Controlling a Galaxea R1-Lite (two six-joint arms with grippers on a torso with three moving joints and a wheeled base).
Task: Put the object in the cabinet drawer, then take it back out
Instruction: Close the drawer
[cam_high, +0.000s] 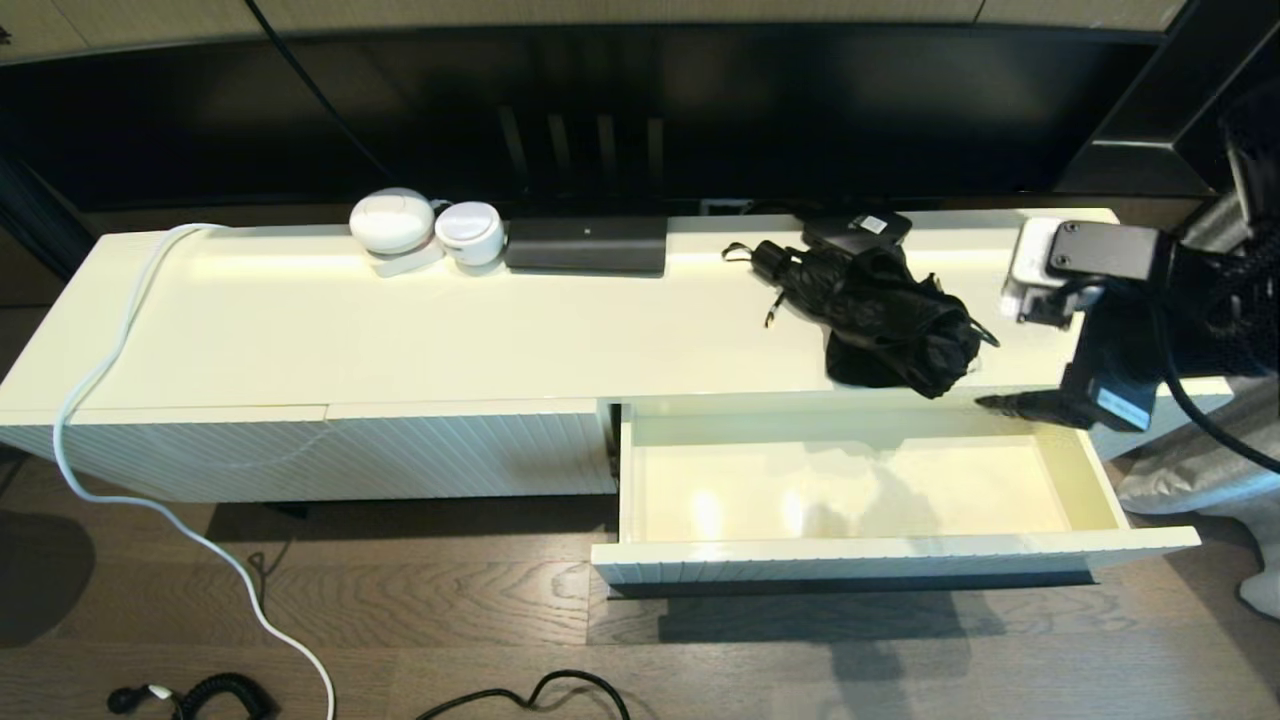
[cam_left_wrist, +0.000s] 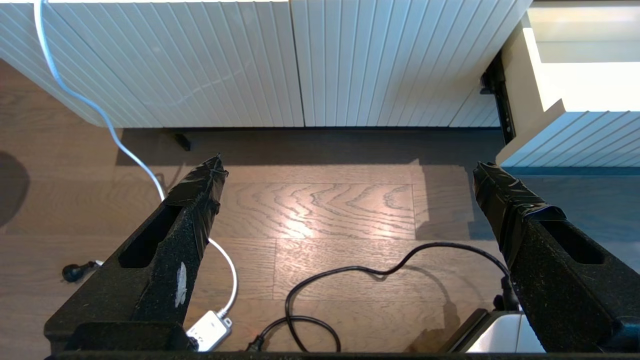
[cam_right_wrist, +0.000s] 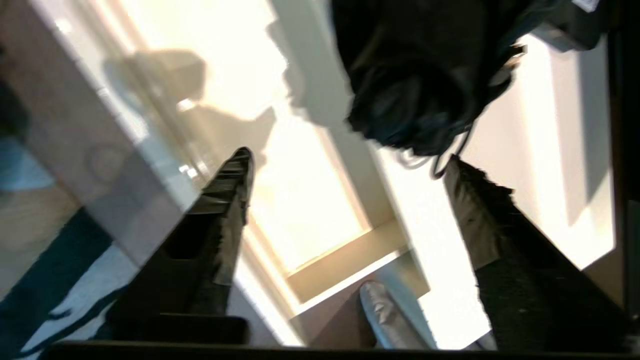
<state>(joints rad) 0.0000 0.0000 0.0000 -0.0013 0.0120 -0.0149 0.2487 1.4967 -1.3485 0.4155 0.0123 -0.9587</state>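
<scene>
At the right end of the cabinet's front, the cabinet drawer (cam_high: 860, 490), pulled out over the wooden floor (cam_high: 420, 600), cream inside bare and lit, ribbed white front toward the robot. Just behind its back edge, on the cabinet top (cam_high: 400, 330), a folded black umbrella (cam_high: 890, 310), lying loose, strap trailing toward the middle of the top, touched by nothing. Beside the umbrella, above the drawer's back right corner, the right claw (cam_high: 1000, 403), fingers (cam_right_wrist: 480, 215) spread well apart and holding nothing, tips close to the crumpled end of the umbrella but clear of it. Behind the umbrella at the top's back edge, a small black box with a white label (cam_high: 858, 229). Further along the back edge toward the left, a flat black device (cam_high: 586, 244), then two round white gadgets (cam_high: 425, 228). Over the left end of the top and down to the floor, a white cable (cam_high: 100, 380). Left of the open drawer, a closed ribbed white front (cam_high: 400, 450). Low over the floor before that closed front, the left claw (cam_left_wrist: 345, 175), parked, fingers wide apart and empty, a black cable (cam_left_wrist: 360, 280) looped on the floor beneath.
</scene>
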